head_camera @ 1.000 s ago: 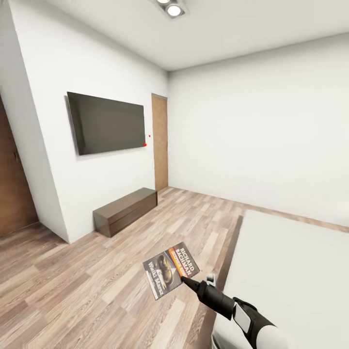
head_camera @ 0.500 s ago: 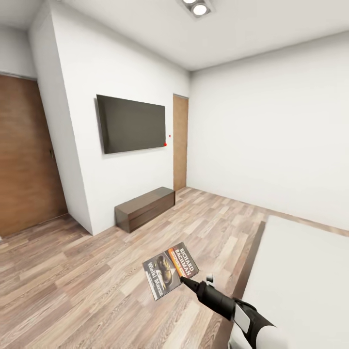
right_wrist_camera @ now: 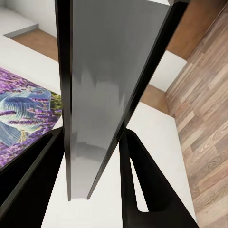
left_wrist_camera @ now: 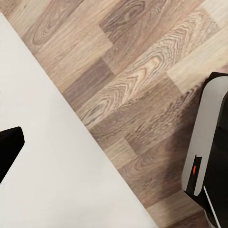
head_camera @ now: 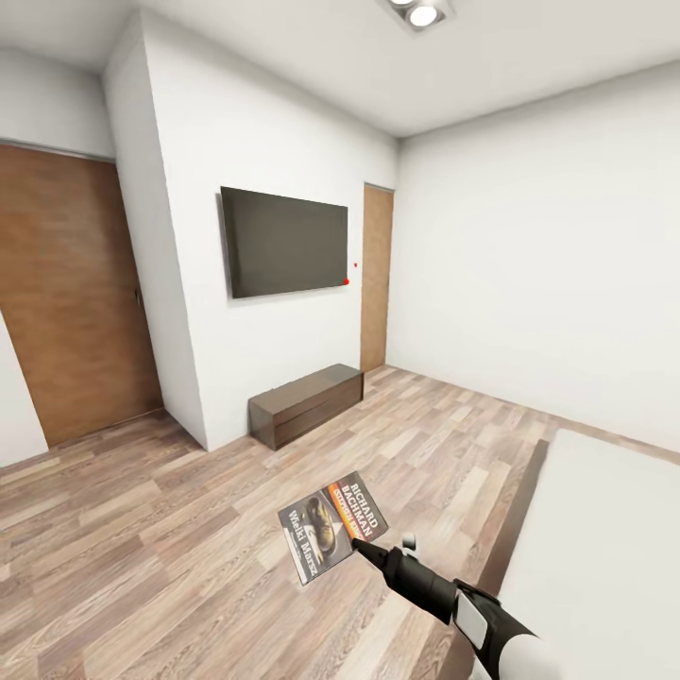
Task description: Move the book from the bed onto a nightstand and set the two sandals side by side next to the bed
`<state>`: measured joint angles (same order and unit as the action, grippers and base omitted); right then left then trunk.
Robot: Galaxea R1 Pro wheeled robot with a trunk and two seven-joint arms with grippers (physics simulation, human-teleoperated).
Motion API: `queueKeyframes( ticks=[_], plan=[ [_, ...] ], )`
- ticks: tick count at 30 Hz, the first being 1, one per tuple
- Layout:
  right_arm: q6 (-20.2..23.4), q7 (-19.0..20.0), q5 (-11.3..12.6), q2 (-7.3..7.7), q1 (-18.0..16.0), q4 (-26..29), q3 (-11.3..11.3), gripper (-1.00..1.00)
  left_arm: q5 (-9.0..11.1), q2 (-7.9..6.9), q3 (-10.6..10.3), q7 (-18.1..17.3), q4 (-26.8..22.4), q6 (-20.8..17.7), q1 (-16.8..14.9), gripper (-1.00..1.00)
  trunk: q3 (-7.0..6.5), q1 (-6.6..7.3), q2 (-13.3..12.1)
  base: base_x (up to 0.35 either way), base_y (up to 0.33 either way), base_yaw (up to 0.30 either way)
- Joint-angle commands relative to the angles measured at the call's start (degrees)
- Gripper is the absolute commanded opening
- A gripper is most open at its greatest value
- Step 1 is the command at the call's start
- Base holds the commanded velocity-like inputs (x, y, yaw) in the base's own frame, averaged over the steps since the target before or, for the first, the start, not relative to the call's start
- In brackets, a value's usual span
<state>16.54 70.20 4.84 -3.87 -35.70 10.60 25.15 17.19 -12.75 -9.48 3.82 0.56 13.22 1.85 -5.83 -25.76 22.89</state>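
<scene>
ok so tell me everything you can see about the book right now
The book is a thin paperback with a dark grey cover, an orange band, white "RICHARD BACHMAN" lettering and a dark picture of what looks like a shoe. It is held out in the air above the wood-plank floor, cover facing up and tilted, pinched partway along one edge by the right hand. In the right wrist view it shows edge-on as a grey slab clamped between the black fingers. Nothing else touches it.
</scene>
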Motion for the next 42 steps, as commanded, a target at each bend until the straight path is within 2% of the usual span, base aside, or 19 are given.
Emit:
queueKeyframes(
  ticks=[1, 12, 42],
  plan=[
    [0.6, 0.04, 0.52, 0.0, 0.01, 0.03, -0.19, -1.0, 0.39, 0.03, -0.5, 0.12, 0.06, 0.22, 0.0, 1.0, 0.01, -0.02, 0.03, 0.0, 0.147, 0.025],
    [0.6, 0.03, 0.52, -0.13, 0.01, 0.03, -0.19, -1.0, 0.39, 0.33, -0.5, 0.11, 0.06, 0.22, 0.0, 1.0, 0.06, -0.02, 0.03, 0.0, 0.062, 0.103],
    [0.6, 0.03, 0.44, -0.26, 0.01, 0.03, -0.28, -1.0, 0.39, 1.02, -0.54, 0.13, 0.06, 0.22, 0.0, 1.0, 0.7, -0.02, 0.03, 0.0, 0.002, 0.265]
  ],
)
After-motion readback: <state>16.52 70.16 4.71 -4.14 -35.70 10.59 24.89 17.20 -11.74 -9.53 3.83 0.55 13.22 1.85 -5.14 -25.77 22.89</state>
